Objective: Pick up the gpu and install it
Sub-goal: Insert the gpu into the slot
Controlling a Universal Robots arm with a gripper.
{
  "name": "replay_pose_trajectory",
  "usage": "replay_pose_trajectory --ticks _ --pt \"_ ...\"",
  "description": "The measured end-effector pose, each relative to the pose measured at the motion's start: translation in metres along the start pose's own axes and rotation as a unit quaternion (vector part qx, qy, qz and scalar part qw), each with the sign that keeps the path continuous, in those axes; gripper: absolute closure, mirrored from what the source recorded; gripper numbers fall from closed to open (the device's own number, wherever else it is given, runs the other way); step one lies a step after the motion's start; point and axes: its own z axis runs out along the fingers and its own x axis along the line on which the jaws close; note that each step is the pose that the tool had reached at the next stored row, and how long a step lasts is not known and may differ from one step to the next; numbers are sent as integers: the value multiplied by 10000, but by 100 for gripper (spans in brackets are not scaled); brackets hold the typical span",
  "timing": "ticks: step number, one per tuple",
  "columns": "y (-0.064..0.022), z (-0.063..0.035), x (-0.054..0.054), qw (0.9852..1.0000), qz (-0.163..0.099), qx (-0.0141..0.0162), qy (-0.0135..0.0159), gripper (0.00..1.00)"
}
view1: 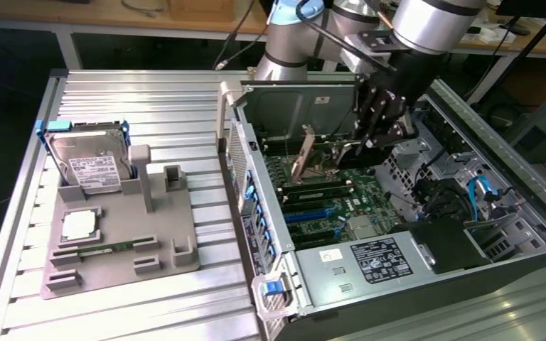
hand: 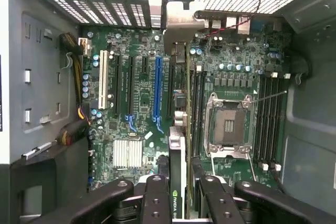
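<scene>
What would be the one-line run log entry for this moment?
tool: shut on gpu | gpu: held edge-on inside computer case, over motherboard | hard drive: upright in grey stand

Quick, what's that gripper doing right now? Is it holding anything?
Gripper: closed on the gpu, holding it edge-on over the motherboard.
</scene>
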Motion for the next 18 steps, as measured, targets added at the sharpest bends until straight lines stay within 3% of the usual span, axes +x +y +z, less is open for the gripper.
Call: replay_pose_trajectory --ticks 1,2,3,18 --pt "12 148 3 9995 308 8 0 73" --pt "57 257 32 9995 326 9 -3 73" --pt "74 294 64 9995 325 9 -6 73" --pt "243 454 177 9995 325 30 -13 73"
